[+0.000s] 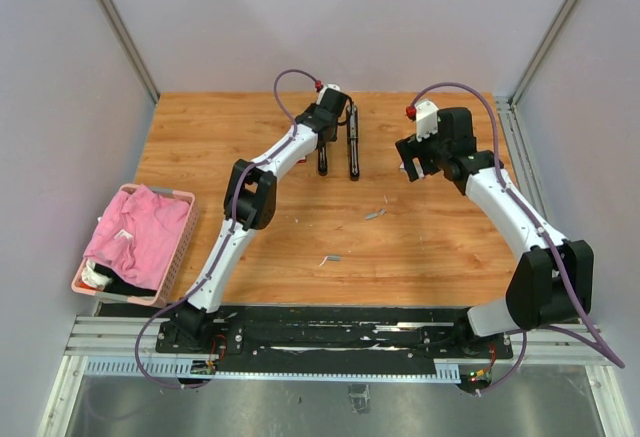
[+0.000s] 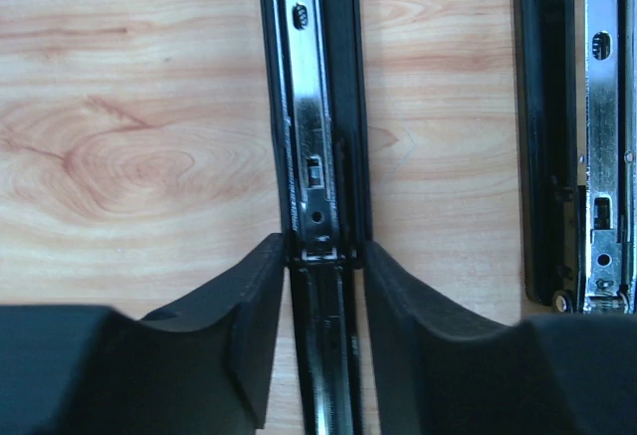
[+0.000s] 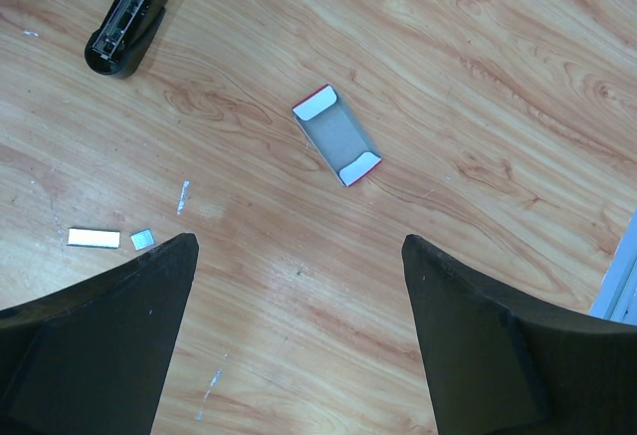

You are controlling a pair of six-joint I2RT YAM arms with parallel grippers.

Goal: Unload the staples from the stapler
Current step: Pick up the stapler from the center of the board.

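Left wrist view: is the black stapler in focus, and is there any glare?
Left wrist view: the black stapler is sharp, with white glare on its silvery rail; the left gripper is soft. Right wrist view: even light, the small silvery-grey staples sharp.

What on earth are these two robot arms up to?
The left claw is closed around the opened black stapler at the far side of the table, its metal staple channel exposed. The right claw hangs open above the wood, holding nothing. A few loose staples and a small red-and-white box lie on the table beneath it.
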